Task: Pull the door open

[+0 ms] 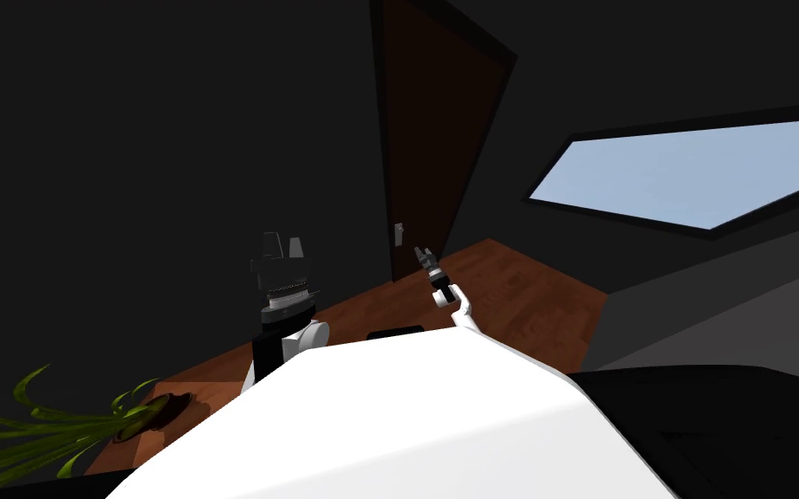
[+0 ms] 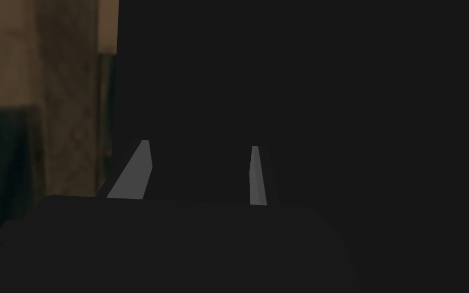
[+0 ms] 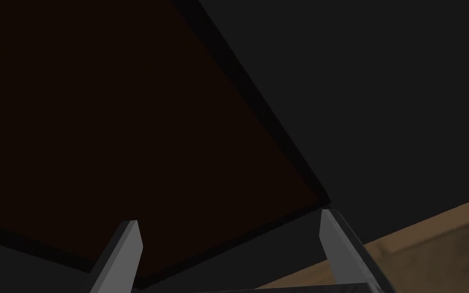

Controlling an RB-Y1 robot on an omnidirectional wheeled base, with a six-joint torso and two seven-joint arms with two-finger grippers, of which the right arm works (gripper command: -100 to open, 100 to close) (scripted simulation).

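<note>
At the far left of the head view a potted plant stands on the wooden floor, its green leaves trailing outward. Next along, the left end effector is raised close to the camera, pointing at the dark wall. Its wrist view adds the detail: the two fingers stand moderately apart with nothing between them, in front of a flat dark surface.

Further right is the door, a dark brown panel set in a dark frame in the far wall. From the head, a small pale handle shows on its left edge, low down. The right end effector hovers just beside that handle, apart from it, on an outstretched white arm. The right wrist view gives what the head cannot: the fingers are spread wide and empty, aimed at the brown door panel near the top of its frame.

On the right-hand wall a window shows pale blue
</note>
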